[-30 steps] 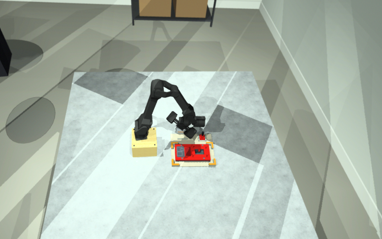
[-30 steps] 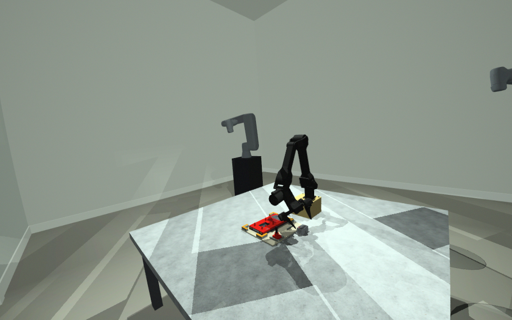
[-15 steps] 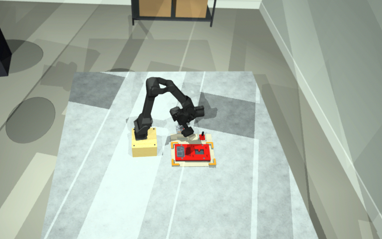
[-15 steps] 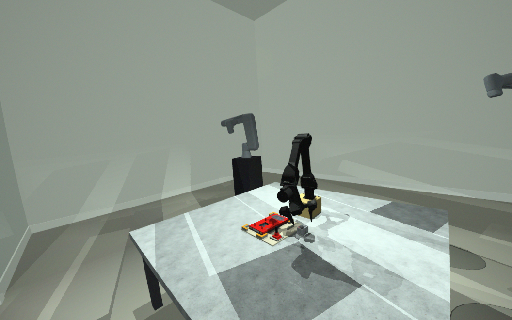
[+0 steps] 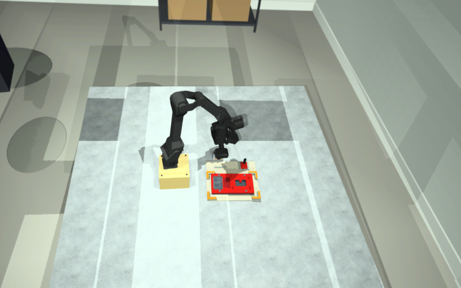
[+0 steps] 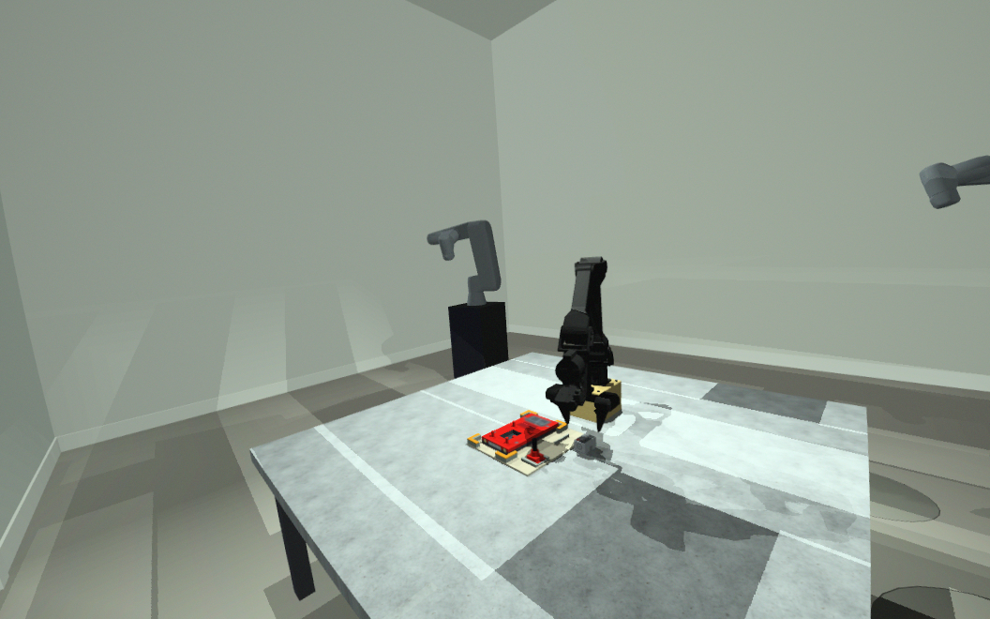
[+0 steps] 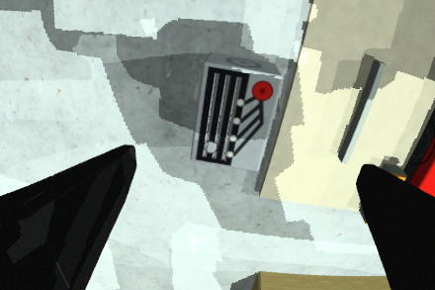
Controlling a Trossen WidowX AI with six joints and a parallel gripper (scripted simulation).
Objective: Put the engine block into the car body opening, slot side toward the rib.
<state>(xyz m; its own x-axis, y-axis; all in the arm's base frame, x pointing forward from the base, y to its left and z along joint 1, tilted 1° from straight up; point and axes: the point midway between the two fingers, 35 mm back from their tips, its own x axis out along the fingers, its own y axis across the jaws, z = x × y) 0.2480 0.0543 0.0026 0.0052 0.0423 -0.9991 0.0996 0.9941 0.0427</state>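
The grey engine block (image 6: 585, 445) (image 7: 269, 134) stands beside the board's edge, its top showing black stripes and a red disc. In the top view the arm mostly hides it. I cannot tell which side has the slot. My gripper (image 6: 583, 426) (image 7: 250, 166) is open and empty above the block. In the wrist view the block lies between the finger lines, beyond the tips, its long side tilted slightly from upright. The red car body (image 5: 225, 190) (image 6: 495, 441) (image 7: 427, 182) lies on the board, its dark opening (image 5: 237, 184) empty with a small red rib at one edge.
The cream board (image 5: 232, 198) (image 6: 525, 468) (image 7: 287, 171) has orange corner brackets (image 5: 209, 197) around the car body. A red piece with a black lever (image 5: 243, 166) (image 6: 535, 457) stands on it, near a thin raised bar (image 7: 363, 112). The arm's yellow base (image 5: 173, 183) is left of the board.
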